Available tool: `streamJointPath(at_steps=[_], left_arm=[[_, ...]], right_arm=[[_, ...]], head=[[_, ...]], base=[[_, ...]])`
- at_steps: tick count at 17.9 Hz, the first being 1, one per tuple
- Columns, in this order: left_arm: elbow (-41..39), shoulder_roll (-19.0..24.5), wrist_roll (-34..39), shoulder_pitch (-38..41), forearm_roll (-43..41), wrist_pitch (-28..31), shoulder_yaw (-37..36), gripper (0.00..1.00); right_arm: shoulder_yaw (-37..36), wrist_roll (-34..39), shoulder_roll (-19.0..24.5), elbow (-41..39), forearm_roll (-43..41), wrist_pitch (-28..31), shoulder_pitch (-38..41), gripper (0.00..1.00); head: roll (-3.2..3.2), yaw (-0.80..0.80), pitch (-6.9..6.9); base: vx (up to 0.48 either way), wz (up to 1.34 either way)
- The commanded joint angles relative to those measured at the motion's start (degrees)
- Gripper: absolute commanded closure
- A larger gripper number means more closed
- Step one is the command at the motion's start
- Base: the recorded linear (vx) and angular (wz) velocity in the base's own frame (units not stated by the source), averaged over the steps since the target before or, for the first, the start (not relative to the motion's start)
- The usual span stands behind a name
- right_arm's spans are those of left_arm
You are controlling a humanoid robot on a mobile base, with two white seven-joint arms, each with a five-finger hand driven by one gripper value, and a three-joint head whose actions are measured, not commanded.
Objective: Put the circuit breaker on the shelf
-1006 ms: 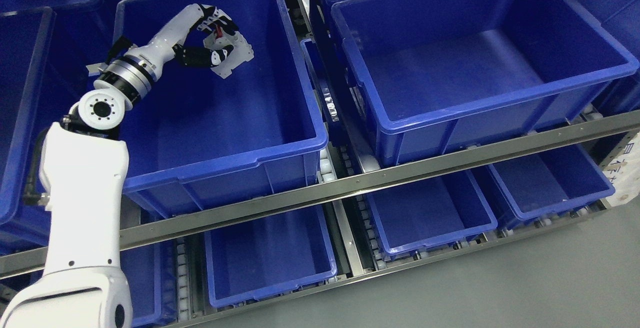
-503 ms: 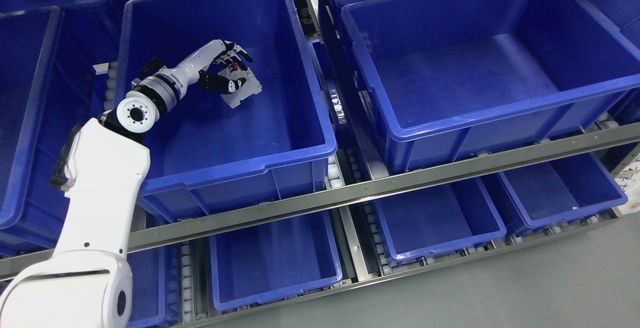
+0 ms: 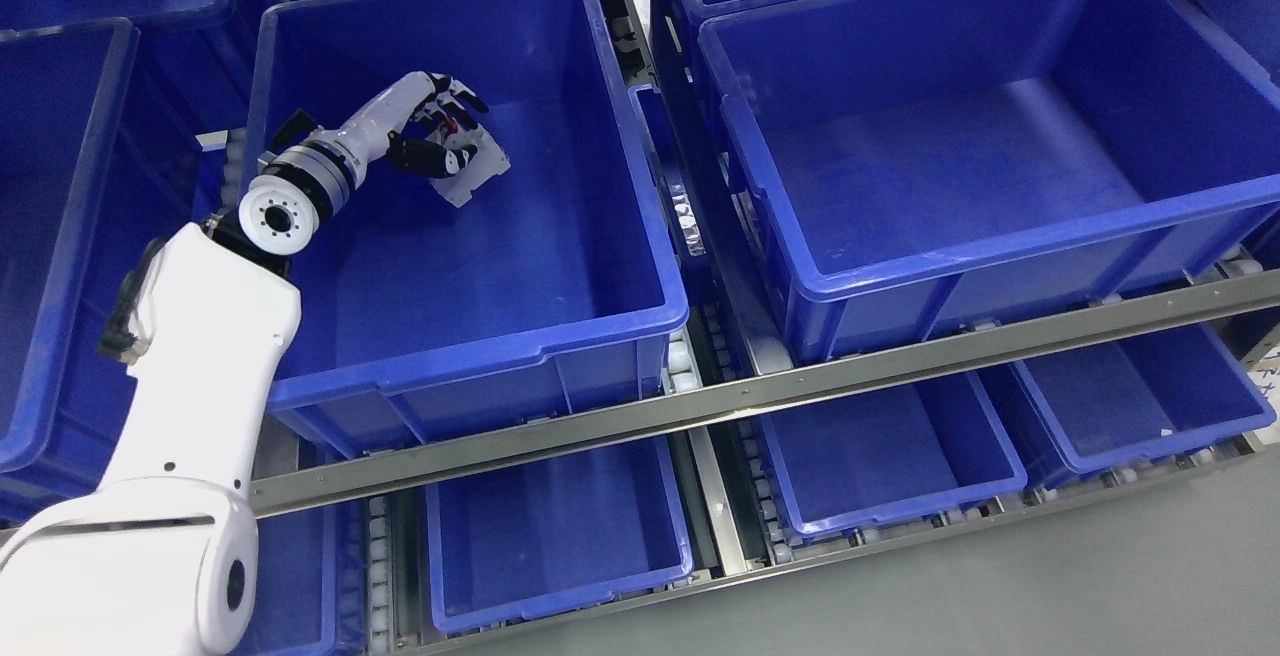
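My left arm comes up from the lower left and reaches into the large blue bin (image 3: pixel 610 266) on the upper shelf level. The left hand (image 3: pixel 442 128) is low inside the bin, near its back half. It holds the white circuit breaker (image 3: pixel 478 171), whose red toggle (image 3: pixel 450 123) shows between the fingers. The fingers (image 3: pixel 460 96) lie over the breaker's far edge and the black thumb presses its near side. The breaker sits at or just above the bin floor; I cannot tell if it touches. The right arm is out of view.
A second large blue bin (image 3: pixel 960 246) stands to the right, and more bins are at the left and behind. A metal shelf rail (image 3: pixel 760 391) runs across the front. Smaller blue bins (image 3: pixel 560 576) sit on the lower level, above a grey floor (image 3: pixel 1000 596).
The camera has shifted, moving the whole picture right and down. Against the bin, my left hand has sunk from near the back wall's top towards the floor, still holding the breaker.
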Motion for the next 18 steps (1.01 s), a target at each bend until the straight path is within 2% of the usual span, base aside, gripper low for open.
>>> streamJointPath(at_steps=[1,5,7,10,12,15,18], left_arm=[[-2.8,-0.4,0.8,-0.6,0.6,0.0,8.4,0.0],[-3.5,-0.7,0.8,0.6,1.2,0.3,11.2,0.0],[-4.0,-1.4,0.9,0.4,5.3,0.2,13.8,0.0],[-6.3,-4.6,5.7,-0.2,22.7,-0.2,21.4,0.0],[-8.3,-5.0,10.8,0.7,32.0,-0.9,22.8,0.0],[-19.8,-6.7,15.2,6.2,37.3,-0.1,23.1,0.0],[-37.8,-6.8,15.2,16.2,37.3,6.2,22.2,0.0]], right_arm=[[1.1,0.0,-1.0,0.0,0.0,3.7,0.0,0.0],[1.1,0.0,-1.0,0.0,0.0,3.7,0.0,0.0],[1.1,0.0,-1.0,0.0,0.0,3.7,0.0,0.0],[1.1,0.0,-1.0,0.0,0.0,3.7,0.0,0.0],[1.1,0.0,-1.0,0.0,0.0,3.7,0.0,0.0],[1.1,0.0,-1.0,0.0,0.0,3.7,0.0,0.0],[1.1,0.0,-1.0,0.0,0.0,3.7,0.0,0.0]], head=[[0.0,0.0,0.0],[0.0,0.0,0.0],[0.0,0.0,0.0],[0.0,0.0,0.0],[0.0,0.0,0.0],[0.0,0.0,0.0],[0.0,0.0,0.0]], base=[[0.026,0.0],[0.017,0.0],[0.0,0.0],[0.0,0.0],[0.0,0.0],[-0.039,0.0],[-0.119,-0.02]])
